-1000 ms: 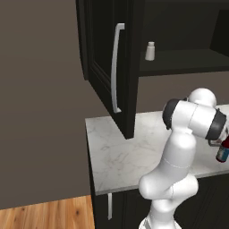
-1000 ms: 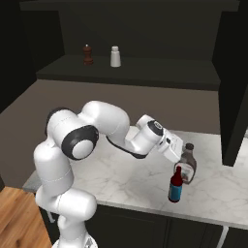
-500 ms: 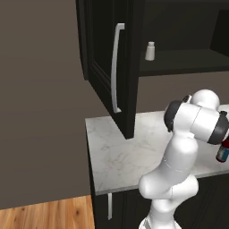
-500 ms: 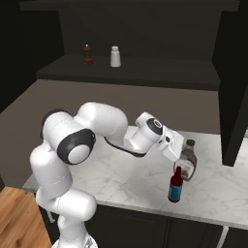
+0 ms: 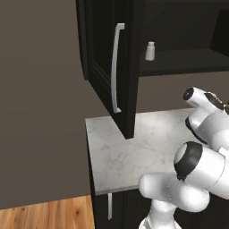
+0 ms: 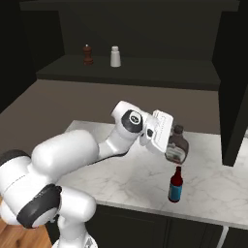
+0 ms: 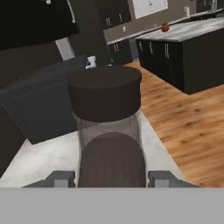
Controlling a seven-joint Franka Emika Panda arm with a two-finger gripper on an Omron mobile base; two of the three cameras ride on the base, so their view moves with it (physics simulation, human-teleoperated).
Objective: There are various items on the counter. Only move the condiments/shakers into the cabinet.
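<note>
In the right base view the dark red-brown shaker [image 6: 87, 54] and, just beside it on its right, the whitish shaker [image 6: 115, 56] stand upright on the shelf of the open black cabinet [image 6: 131, 72]. The left base view shows the cabinet door [image 5: 112, 67] swung out, with its curved silver handle [image 5: 116, 67]. Below, the arm reaches right across the marble counter [image 6: 121, 169] to the hand [image 6: 170, 141], which is closed partway around the dark brown bottle [image 6: 177, 145]. The bottle sits tilted in the grip, in the air above the counter. In the hand view one finger tip [image 7: 61, 178] stands at each side of the bottle, hard against it. Nearer the front edge the small teal-and-red bottle [image 6: 176, 185] stands upright, apart from the hand
</note>
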